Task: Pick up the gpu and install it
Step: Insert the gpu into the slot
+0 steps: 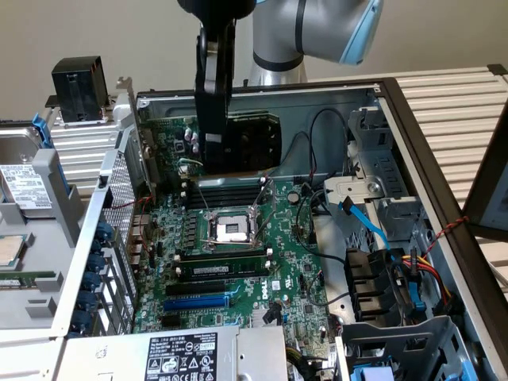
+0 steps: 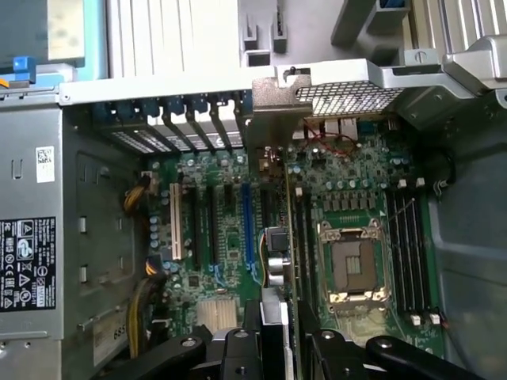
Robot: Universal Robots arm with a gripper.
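1. The gripper [image 1: 214, 161] hangs down from the grey and blue arm [image 1: 317, 32] into the open computer case [image 1: 413, 151], over the far end of it as the exterior view looks.
2. Its jaws pinch the gpu [image 1: 254, 143] between them. In the wrist view a dark finger [image 2: 252, 342] sits on each side of the card's thin edge, with the gripper [image 2: 281, 332] closed onto it.
3. The gpu stands on edge in that grip. From the exterior view I see its black shroud to the exterior view's right of the fingers and its green board with silver capacitors to their left.
4. The card is held up over the motherboard [image 1: 298, 262], not lying flat on it. I cannot tell whether its lower edge touches anything.
5. In the wrist view the gpu [image 2: 282, 206] runs as a narrow line across the motherboard [image 2: 222, 261], between the blue slot [image 2: 249, 222] and the CPU socket [image 2: 352, 265].
6. Its silver end bracket [image 2: 273, 103] is up against the case's rear wall, just beside the perforated panel [image 2: 348, 99] and the row of slot covers [image 2: 182, 119].
7. In the exterior view the CPU socket [image 1: 230, 230] sits open in the middle of the board, with the memory slots [image 1: 226, 194] just beyond it, below the hanging card.
8. The blue slot [image 1: 194, 302] lies near the power supply [image 1: 182, 357], well apart from the card in this view.
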